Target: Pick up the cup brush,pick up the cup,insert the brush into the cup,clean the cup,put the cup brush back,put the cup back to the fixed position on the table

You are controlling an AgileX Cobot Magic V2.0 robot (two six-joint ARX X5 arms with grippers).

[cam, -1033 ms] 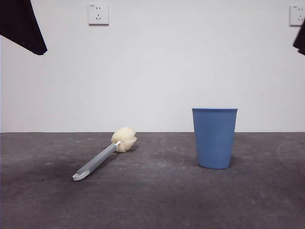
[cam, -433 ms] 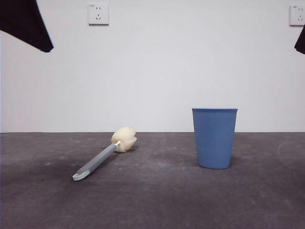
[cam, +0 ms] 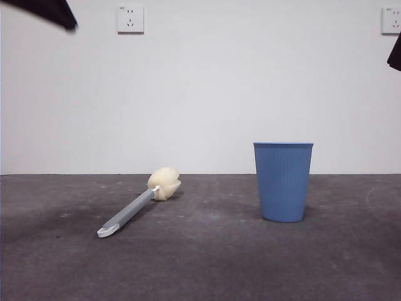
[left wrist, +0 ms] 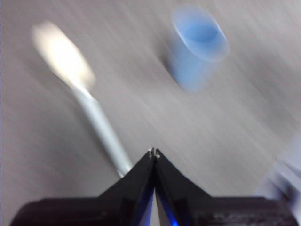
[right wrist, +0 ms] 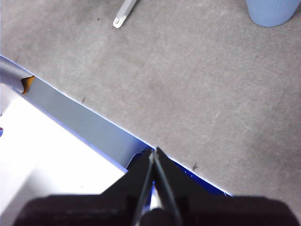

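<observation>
The cup brush (cam: 128, 214) lies flat on the table (cam: 207, 263), left of centre, its cream sponge head (cam: 164, 183) toward the wall and its white looped tip toward me. The blue ribbed cup (cam: 283, 182) stands upright to its right, well apart from it. My left gripper (left wrist: 154, 153) is shut and empty, high above the brush (left wrist: 96, 122) and the cup (left wrist: 197, 47); its view is blurred by motion. My right gripper (right wrist: 154, 151) is shut and empty over the table's front edge, with the brush tip (right wrist: 123, 13) and the cup base (right wrist: 273, 10) far from it.
A black arm tip (cam: 47, 11) shows at the top left corner and another (cam: 395, 55) at the right edge. A white wall with two sockets stands behind the table. The right wrist view shows the table's edge (right wrist: 89, 120) and pale floor beyond it.
The black arm tip at the top left has risen and shifted right, so less of it shows. Brush, cup and the right arm tip have not moved.
</observation>
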